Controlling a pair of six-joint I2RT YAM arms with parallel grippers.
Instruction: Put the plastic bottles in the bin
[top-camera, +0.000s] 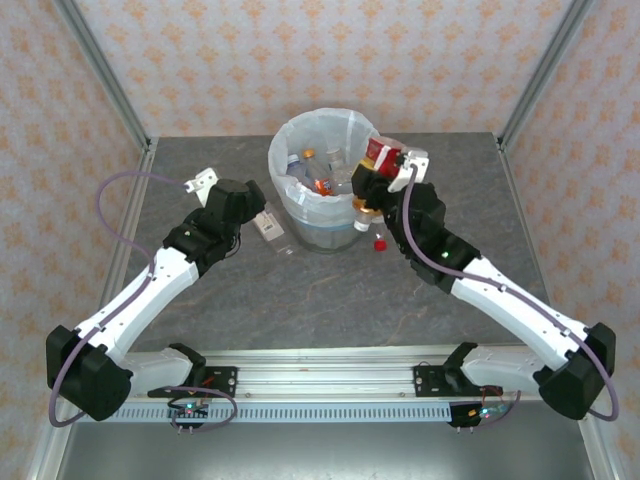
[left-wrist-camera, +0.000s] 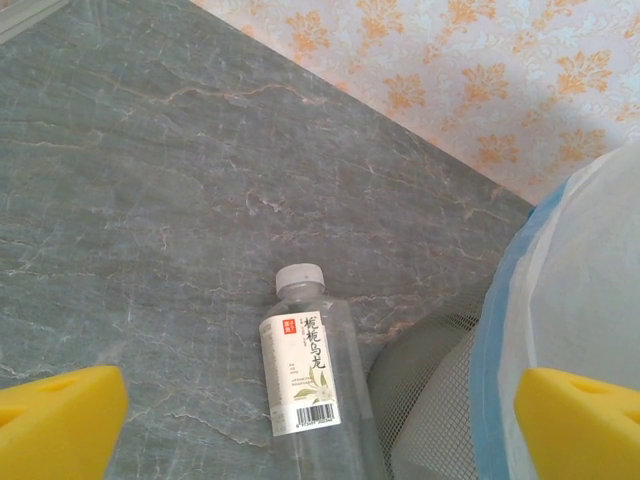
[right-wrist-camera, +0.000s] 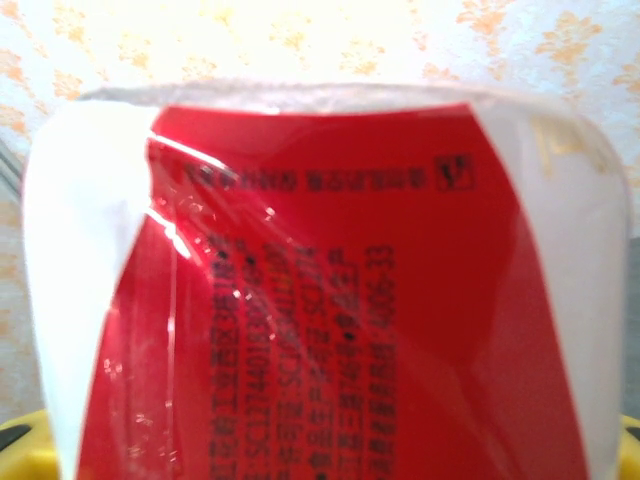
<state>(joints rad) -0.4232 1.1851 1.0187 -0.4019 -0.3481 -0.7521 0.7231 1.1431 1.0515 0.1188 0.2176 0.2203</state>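
The right claw (top-camera: 385, 165), clamped across a red-labelled clear plastic bottle (right-wrist-camera: 330, 300), hung at the round grey bag-lined bin's (top-camera: 278, 150) rim, the opening lying just to its left.

Bench (top-camera: 330, 300): grey stone-look top with pale veins, dull finish.
Wallpaper (top-camera: 300, 60): cream with repeating orange floral motifs, on the back and both side walls.
Frame posts: two metal bars, far left (top-camera: 100, 70) and far right (top-camera: 545, 70).
Rail (top-camera: 320, 380): slotted metal strip along the bench's near edge.
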